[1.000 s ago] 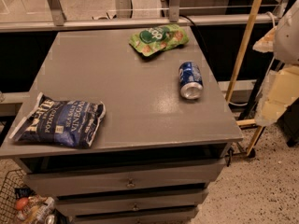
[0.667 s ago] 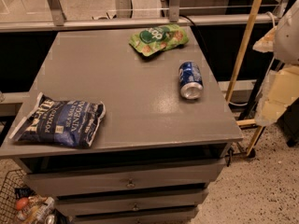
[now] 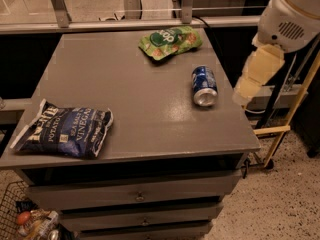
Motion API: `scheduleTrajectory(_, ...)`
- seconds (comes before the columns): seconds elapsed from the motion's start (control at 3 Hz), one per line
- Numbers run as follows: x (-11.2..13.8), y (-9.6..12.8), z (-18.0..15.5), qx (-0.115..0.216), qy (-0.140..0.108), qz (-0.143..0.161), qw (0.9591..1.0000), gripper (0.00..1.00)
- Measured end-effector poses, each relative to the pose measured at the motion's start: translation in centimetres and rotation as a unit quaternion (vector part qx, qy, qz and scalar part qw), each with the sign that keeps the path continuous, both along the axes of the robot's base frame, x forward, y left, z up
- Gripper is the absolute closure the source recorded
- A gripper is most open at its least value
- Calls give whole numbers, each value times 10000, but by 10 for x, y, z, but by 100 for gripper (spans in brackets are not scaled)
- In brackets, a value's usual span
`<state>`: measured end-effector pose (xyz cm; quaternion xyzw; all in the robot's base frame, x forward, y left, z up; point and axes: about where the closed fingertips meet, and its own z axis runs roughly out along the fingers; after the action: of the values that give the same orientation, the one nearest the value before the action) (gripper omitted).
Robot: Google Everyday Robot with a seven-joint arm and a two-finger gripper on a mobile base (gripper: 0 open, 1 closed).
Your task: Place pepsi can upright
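The pepsi can (image 3: 205,86) lies on its side near the right edge of the grey table (image 3: 140,99), with its silver end facing the front. It is blue with a round logo. My gripper (image 3: 248,81) hangs off the white arm (image 3: 290,14) just past the table's right edge. It is to the right of the can, apart from it and well above table height. Nothing is seen in it.
A green chip bag (image 3: 170,41) lies at the back of the table. A dark blue chip bag (image 3: 65,133) lies at the front left. Drawers sit below the tabletop. A wire basket (image 3: 27,219) stands on the floor at the lower left, and a yellow frame (image 3: 285,129) stands at the right.
My arm and gripper have moved left, from well right of the table to close beside its right edge near the can. The can and bags have not moved.
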<state>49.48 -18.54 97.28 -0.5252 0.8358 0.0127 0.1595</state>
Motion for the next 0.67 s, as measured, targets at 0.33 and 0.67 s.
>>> scheduleTrajectory(0.33,32,14,-13,417,370,-762,9955,0)
scheduleTrajectory(0.67,38,17,-14,547,425,-1124,9913,0)
